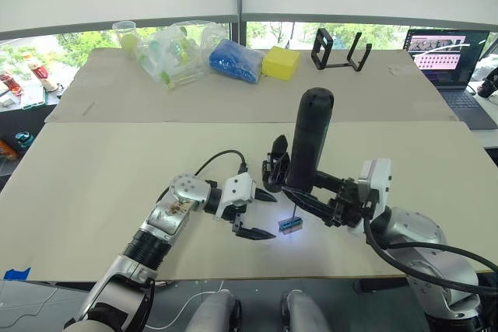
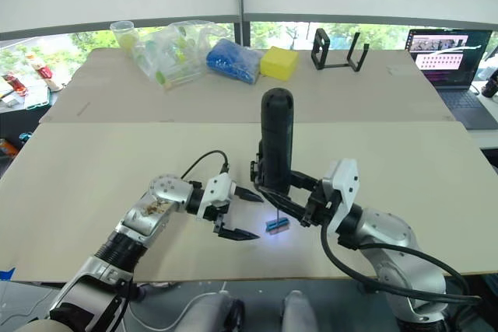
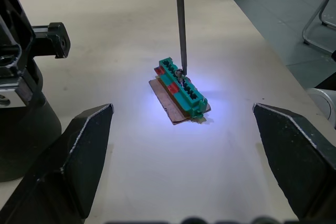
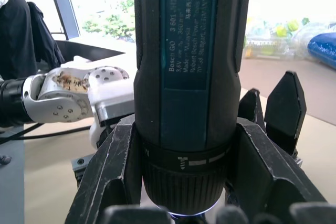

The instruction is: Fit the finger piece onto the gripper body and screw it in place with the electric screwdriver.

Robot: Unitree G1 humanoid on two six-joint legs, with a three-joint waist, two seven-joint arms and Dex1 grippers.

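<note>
My right gripper (image 1: 310,192) is shut on the electric screwdriver (image 1: 311,138), a thick black cylinder held upright. Its thin bit (image 3: 180,19) points down and touches a small green-and-brown block (image 3: 181,90) lit by the tool's white light. My left gripper (image 1: 268,215) stands open just left of that block, its fingers pointing toward it and touching nothing. The gripper body (image 1: 275,165), black with two pointed prongs, stands on the table right behind the screwdriver. The finger piece is on it, as one of the two prongs.
On the rear table lie clear plastic bags (image 1: 171,52), a blue bag (image 1: 235,60), a yellow block (image 1: 281,62) and a black stand (image 1: 340,52). A laptop (image 1: 447,56) is at the far right. The table's front edge (image 1: 257,276) is close below the grippers.
</note>
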